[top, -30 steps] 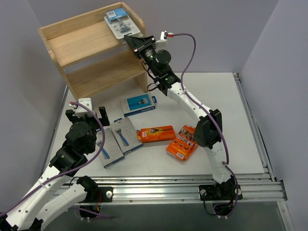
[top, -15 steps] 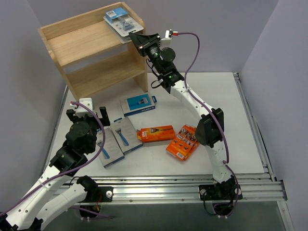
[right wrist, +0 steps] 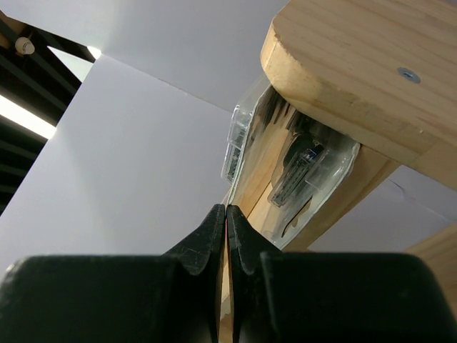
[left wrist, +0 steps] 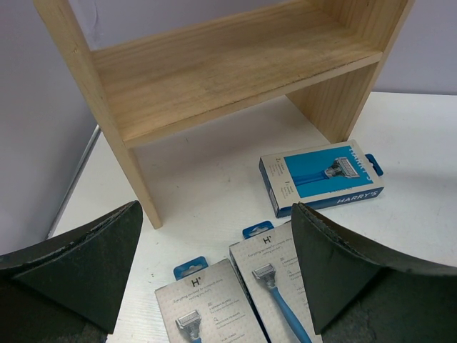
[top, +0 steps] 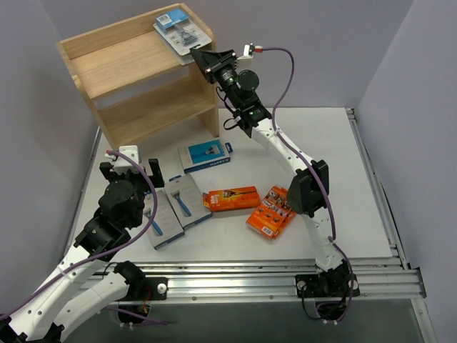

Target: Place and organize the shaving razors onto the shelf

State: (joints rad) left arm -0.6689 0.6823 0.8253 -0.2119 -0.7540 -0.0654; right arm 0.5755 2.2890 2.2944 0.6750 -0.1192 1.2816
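Right gripper (right wrist: 226, 211) raised to the top tier of the shelf (top: 121, 66), at its far right corner. Fingers nearly shut, a pack's edge pinched between. Tips on the edge of the clear blister pack (top: 182, 30). Pack lying on the top board with its front end sticking out past the board's front edge, so not properly seated. Closed fingers probably gripping the pack's edge to adjust how it lies — a judgement only.

Left gripper (top: 136, 170) well above the near left of the table (top: 321, 143), spread about as wide as it goes and holding nothing. Poised above two grey packs (top: 187, 201) lying side by side, likely lined up for the next pick. Blue box (top: 206, 155) just beyond them, near the shelf's foot. Two orange boxes (top: 230, 198) to the right, toward mid-table, close together.

Five packs down on the table, one up top — task judged early, with most of the sorting not yet done.
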